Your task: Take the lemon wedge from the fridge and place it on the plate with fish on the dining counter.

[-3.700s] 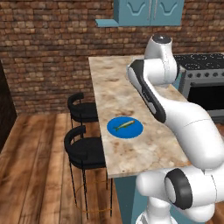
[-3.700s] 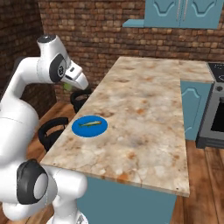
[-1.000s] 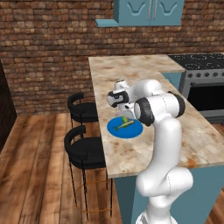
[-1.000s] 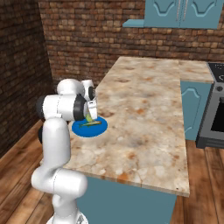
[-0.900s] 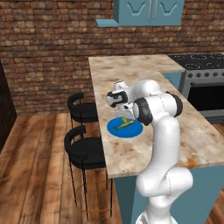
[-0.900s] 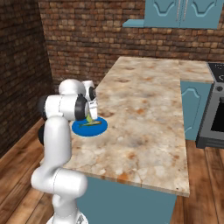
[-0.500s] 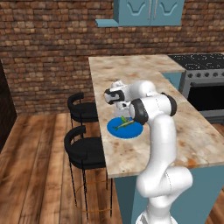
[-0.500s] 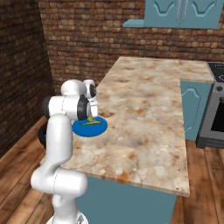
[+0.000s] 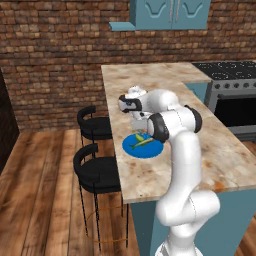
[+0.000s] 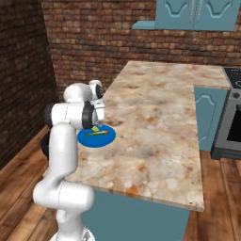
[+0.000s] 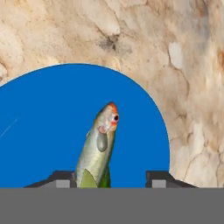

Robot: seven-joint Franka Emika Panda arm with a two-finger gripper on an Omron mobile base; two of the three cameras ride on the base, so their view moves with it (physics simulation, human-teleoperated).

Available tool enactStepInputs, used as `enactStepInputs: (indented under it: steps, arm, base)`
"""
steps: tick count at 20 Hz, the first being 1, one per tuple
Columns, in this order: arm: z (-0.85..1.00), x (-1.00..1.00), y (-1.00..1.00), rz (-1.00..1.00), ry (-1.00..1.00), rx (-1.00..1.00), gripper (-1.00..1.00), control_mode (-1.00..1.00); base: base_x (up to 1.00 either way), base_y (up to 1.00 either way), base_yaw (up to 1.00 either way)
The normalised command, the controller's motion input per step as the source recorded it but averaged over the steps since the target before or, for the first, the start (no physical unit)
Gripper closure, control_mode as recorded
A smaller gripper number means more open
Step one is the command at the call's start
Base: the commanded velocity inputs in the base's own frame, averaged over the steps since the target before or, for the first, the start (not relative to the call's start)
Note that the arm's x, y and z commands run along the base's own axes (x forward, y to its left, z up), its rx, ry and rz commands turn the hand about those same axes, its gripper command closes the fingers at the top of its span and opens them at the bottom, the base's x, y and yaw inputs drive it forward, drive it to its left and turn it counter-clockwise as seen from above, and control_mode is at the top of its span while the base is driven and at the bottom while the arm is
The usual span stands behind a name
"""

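A small yellow-green lemon wedge (image 9: 139,137) lies on the round bright blue plate (image 9: 155,149), up against the slim olive-green fish (image 9: 145,143) with its orange-tipped snout. In the hand view the fish (image 11: 98,148) points up the blue plate (image 11: 43,127), and a sliver of green, apparently the wedge (image 11: 88,179), shows at its tail between the two dark finger tips. The plate sits on the long beige-brown marbled stone dining counter (image 9: 165,90), close to the long edge that faces the stools and nearer the robot's end of it than the brick wall.

The white arm's two-finger gripper (image 11: 109,176) hangs low over the plate with its jaws parted, one finger tip on each side of the fish's tail and neither pressing on anything. From the left base view the gripper (image 9: 141,129) hangs just over the far rim of the plate; from the right base view the gripper (image 10: 99,123) points down at the same plate (image 10: 104,138), where fish and wedge (image 10: 96,128) lie together.

Two round black stools (image 9: 98,170) stand on the wooden plank floor (image 9: 40,200) under that edge of the counter. A red-brown brick wall (image 9: 55,55) closes the room behind, teal upper cabinets (image 9: 170,12) hang on it, and a steel stove with black burners (image 9: 231,95) stands beyond the counter's far corner.
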Motion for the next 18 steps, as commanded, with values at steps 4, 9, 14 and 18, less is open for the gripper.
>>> enactStepInputs:
  steps: [4,9,14,18]
  arm:
    - [0.68,-0.97,0.01,0.00,-0.34,0.00,-1.00,-1.00]
    - [-0.01,-1.00,0.12,0.00,-0.32,-0.07,-1.00,-1.00]
    - [0.24,-1.00,-0.03,-0.08,-0.66,-0.04,-1.00,-1.00]
    - [0.01,-1.00,-0.04,0.00,-0.88,-0.01,-1.00,-1.00]
  base:
    - [0.00,0.00,0.00]
    - [0.00,0.00,0.00]
    - [0.00,0.00,0.00]
    - [0.00,0.00,0.00]
